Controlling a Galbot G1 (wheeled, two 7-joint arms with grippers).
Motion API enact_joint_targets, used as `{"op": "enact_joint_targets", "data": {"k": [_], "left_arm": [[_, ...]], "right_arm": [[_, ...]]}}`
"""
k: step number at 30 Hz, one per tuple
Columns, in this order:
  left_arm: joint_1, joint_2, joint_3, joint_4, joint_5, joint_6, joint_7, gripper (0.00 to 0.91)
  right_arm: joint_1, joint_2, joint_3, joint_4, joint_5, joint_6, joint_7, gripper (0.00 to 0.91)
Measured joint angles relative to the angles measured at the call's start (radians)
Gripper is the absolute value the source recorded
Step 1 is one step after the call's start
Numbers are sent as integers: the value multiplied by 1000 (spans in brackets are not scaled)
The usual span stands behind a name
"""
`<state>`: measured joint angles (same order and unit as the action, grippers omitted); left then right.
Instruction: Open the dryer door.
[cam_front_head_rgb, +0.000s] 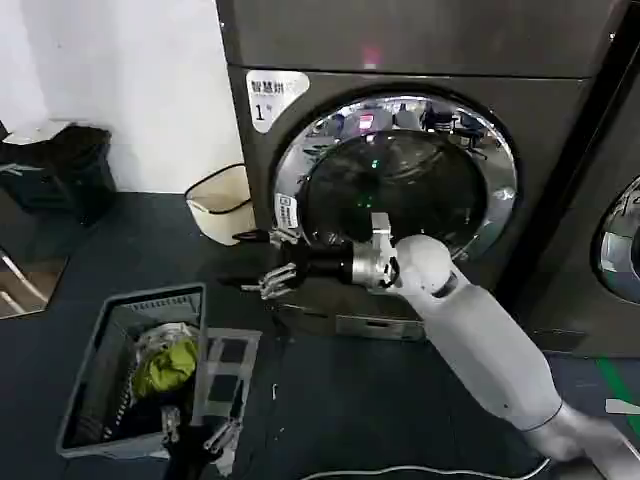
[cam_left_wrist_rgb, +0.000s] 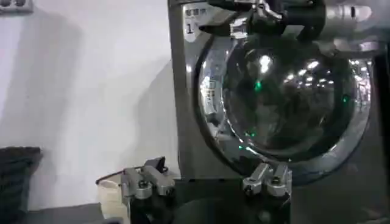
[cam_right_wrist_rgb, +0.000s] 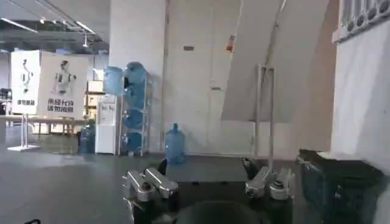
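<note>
The dryer door (cam_front_head_rgb: 300, 160) is a round porthole with a chrome ring and dark glass, on the machine with the "1" sticker (cam_front_head_rgb: 266, 100); it lies flush against the front. My right gripper (cam_front_head_rgb: 258, 262) reaches across the door's lower part and stands open just past the ring's lower left edge, with nothing between its fingers. From the left wrist, the door (cam_left_wrist_rgb: 286, 91) faces me and the right gripper (cam_left_wrist_rgb: 244, 18) is at its upper edge. My left gripper (cam_left_wrist_rgb: 207, 182) is open and empty, low by the basket (cam_front_head_rgb: 198, 432). The right gripper (cam_right_wrist_rgb: 207, 182) points out into the room.
A grey laundry basket (cam_front_head_rgb: 100, 340) with clothes stands on the dark floor at front left. A white bin (cam_front_head_rgb: 220, 200) sits left of the dryer, a black crate (cam_front_head_rgb: 60, 170) by the wall. The neighbouring machine's round door (cam_front_head_rgb: 620, 240) is at right. A cable (cam_front_head_rgb: 420, 470) lies on the floor.
</note>
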<state>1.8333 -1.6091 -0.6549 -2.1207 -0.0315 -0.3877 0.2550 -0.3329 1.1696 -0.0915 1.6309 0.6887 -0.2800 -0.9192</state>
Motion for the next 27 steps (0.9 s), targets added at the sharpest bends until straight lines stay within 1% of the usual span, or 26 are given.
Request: {"op": "enact_joint_targets", "data": {"k": [3, 6, 9, 12, 13, 17, 19, 22, 27], "left_arm": [[3, 0, -1, -16, -30, 53, -9, 907], [7, 12, 1, -31, -28, 103, -16, 907], [4, 47, -7, -35, -41, 127, -30, 907], [4, 72, -10, -39, -47, 140, -34, 907], [4, 76, -10, -41, -49, 144, -34, 907], [-2, 83, -5, -42, -42, 154, -48, 907], [-5, 82, -6, -36, -12, 151, -56, 907], [-2, 81, -6, -36, -18, 151, -59, 907], [8, 80, -8, -55, -34, 158, -59, 907]], "right_arm": [[-10, -9, 29, -8, -70, 8, -24, 907], [-28, -24, 77, -22, -104, 17, -47, 907], [-54, -38, 136, -51, -137, 36, -57, 907], [-74, -48, 189, -89, -200, 78, -39, 907], [-80, -50, 197, -102, -209, 84, -21, 907], [-90, -44, 218, -148, -219, 104, 22, 907], [-88, -35, 219, -176, -220, 114, 35, 907], [-71, -16, 201, -228, -225, 139, 49, 907], [-36, 24, 160, -308, -237, 149, 85, 907]]}}
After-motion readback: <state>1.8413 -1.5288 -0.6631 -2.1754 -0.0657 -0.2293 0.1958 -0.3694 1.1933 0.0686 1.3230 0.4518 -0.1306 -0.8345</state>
